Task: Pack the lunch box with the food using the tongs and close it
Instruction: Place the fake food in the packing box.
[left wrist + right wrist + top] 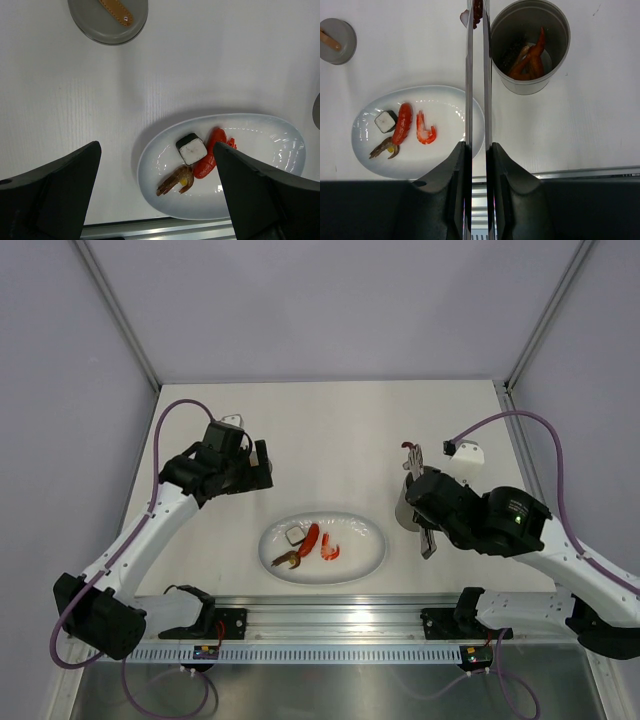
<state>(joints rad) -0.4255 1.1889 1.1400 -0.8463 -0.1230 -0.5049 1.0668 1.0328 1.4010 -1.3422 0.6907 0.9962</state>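
Lunch box: the dark grey cylindrical metal lunch box (530,89) is stood upright and uncovered on the table (590,125), just beside the white oval plate (452,107). Orange shrimp-like pieces (532,57) are seen inside.
Tongs: the long slim silver metal tongs (468,80) are held with the long axis pointing away from the robot. They pass just beside the box rim, not over the opening.
Tong tips: a small red piece (478,10) is pinched there, level with the far part of the rim, on its plate side.
Bearing: from the tips, the opening is found to the robot's right. A short sideways shift is judged necessary before release.
Right gripper: the right gripper (477,146) is clenched on the tong arms, which are squeezed nearly parallel.
Nearer arm: the right.
Plate contents: a red sausage (402,123), an orange shrimp (425,130), a white square (385,121) and a brown clawed piece (384,147).
Left gripper: the left gripper (156,147) is released, jaws wide, well apart from the box.
Lid: the round grey lid with tan bar handle (345,27) is laid on the table beyond the plate.
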